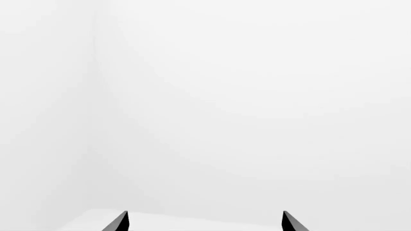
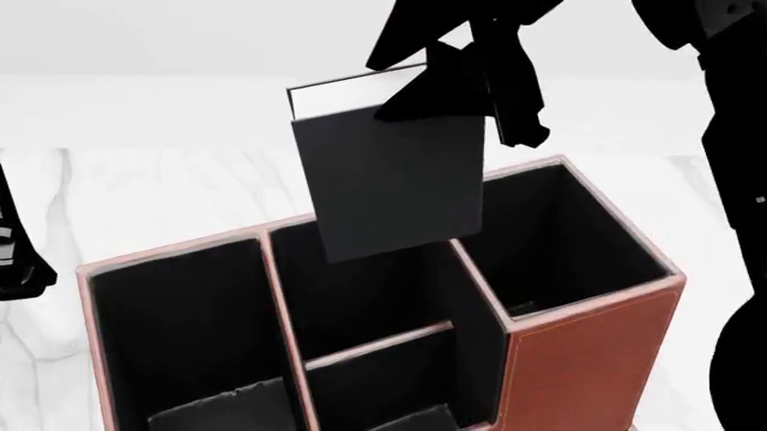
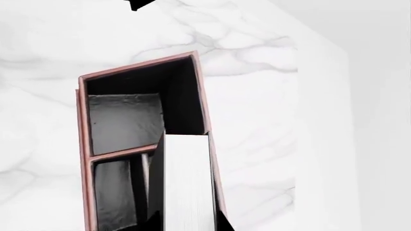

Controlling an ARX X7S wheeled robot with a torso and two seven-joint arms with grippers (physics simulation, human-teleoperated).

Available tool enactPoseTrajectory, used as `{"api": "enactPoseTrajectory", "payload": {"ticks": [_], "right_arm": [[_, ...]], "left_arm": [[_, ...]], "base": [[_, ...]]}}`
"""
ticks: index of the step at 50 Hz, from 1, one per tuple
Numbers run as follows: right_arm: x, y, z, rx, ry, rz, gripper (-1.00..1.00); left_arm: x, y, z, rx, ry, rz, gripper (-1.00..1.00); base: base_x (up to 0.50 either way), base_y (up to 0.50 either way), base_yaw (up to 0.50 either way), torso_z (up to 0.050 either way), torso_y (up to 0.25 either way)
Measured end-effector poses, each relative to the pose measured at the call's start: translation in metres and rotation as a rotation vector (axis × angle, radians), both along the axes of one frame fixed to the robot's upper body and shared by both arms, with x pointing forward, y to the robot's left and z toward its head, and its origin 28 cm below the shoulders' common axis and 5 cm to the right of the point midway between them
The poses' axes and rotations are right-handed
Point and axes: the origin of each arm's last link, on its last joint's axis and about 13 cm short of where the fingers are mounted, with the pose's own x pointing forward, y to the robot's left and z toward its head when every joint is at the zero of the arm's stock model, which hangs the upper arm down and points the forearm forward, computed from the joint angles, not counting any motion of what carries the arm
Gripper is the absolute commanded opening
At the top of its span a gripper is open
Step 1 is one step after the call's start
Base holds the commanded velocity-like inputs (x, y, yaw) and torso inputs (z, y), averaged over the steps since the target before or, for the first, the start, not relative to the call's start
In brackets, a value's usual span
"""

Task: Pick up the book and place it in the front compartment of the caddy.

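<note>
while the right gripper [image 2: 462,85] is clamped on the top edge of the book [image 2: 390,175], the book hangs upright above the caddy [image 2: 587,359], its lower edge over the middle cells and not yet inside any of them. i judge the step in hand is lowering it into the front compartment. to do this well, the book should shift slightly left over the far middle cell, stay vertical, and go down straight. the divider [image 2: 377,346] between the back cell and the front cell stands in the way; a tilted corner could catch on it. the marble table [image 2: 144,193] around looks bare. the left gripper [image 1: 205,222] shows two fingertips apart, holding nothing.
</note>
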Motion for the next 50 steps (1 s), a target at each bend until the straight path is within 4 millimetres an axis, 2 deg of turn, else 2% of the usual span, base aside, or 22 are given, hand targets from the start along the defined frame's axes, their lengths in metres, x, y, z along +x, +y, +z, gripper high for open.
{"api": "enactPoseTrajectory", "payload": {"ticks": [50], "right_arm": [[0.02, 0.018, -0.051, 0.038, -0.024, -0.042, -1.0]], "left_arm": [[0.0, 0.001, -0.002, 0.004, -0.002, 0.006, 1.0]], "base": [[0.0, 0.0, 0.0, 0.0, 0.001]]}}
